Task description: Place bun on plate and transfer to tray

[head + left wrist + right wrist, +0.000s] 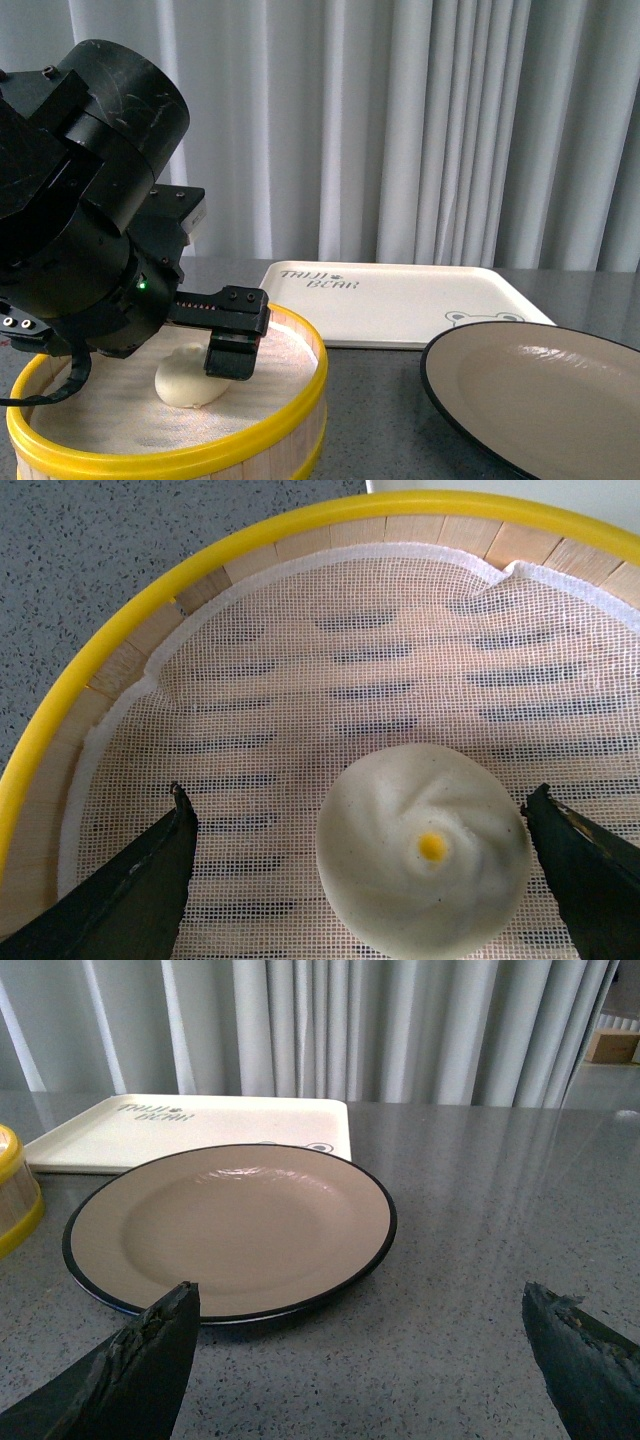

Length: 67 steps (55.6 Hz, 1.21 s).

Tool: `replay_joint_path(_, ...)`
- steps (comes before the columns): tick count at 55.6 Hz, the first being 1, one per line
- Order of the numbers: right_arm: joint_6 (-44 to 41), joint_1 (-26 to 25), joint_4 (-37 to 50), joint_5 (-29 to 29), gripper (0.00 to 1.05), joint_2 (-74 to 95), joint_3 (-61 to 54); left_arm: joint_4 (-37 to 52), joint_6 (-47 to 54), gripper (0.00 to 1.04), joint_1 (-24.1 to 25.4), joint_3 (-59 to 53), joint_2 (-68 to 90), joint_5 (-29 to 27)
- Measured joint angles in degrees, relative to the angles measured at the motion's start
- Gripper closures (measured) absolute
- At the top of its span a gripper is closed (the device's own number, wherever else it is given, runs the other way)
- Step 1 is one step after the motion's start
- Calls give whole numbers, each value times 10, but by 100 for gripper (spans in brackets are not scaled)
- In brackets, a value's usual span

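Note:
The cream-white bun [425, 850] with swirled pleats lies on the mesh liner inside the steamer basket [200, 452]. My left gripper [360, 792] is open and low in the basket, one finger on each side of the bun [183, 381], with a gap on the left only. In the front view one black finger [232, 357] shows beside the bun. The beige plate [230, 1225] with its black rim sits on the grey table, nothing on it, with the cream tray [200, 1125] behind it. My right gripper [360, 1290] stands open just in front of the plate's near edge, holding nothing.
The yellow-rimmed basket [14, 1200] stands left of the plate [540, 400], and the tray [390, 300] lies behind both. White curtains close off the back. The left arm's bulky black body fills the left of the front view. Grey tabletop stretches to the right of the plate.

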Motion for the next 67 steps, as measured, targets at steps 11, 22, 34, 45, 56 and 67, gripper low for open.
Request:
replay_joint_path(11,0,0,0,0,9,0,0,3,-15,7,1,-3,9,5)
replay_joint_path(22,0,0,0,0,9,0,0,20,-27,15,0,-13,9,14)
replay_joint_path(34,0,0,0,0,9,0,0,35,-30,47,0,-22,-3,30)
replay_joint_path(45,0,0,0,0,9,0,0,56,-37,85,2,-25,-39,50)
replay_joint_path(56,0,0,0,0,9,0,0,112,-20,100,-24,-25,-61,111)
replay_joint_path(67,0,0,0,0,9,0,0,141,21,100,-89,-12,-50,129)
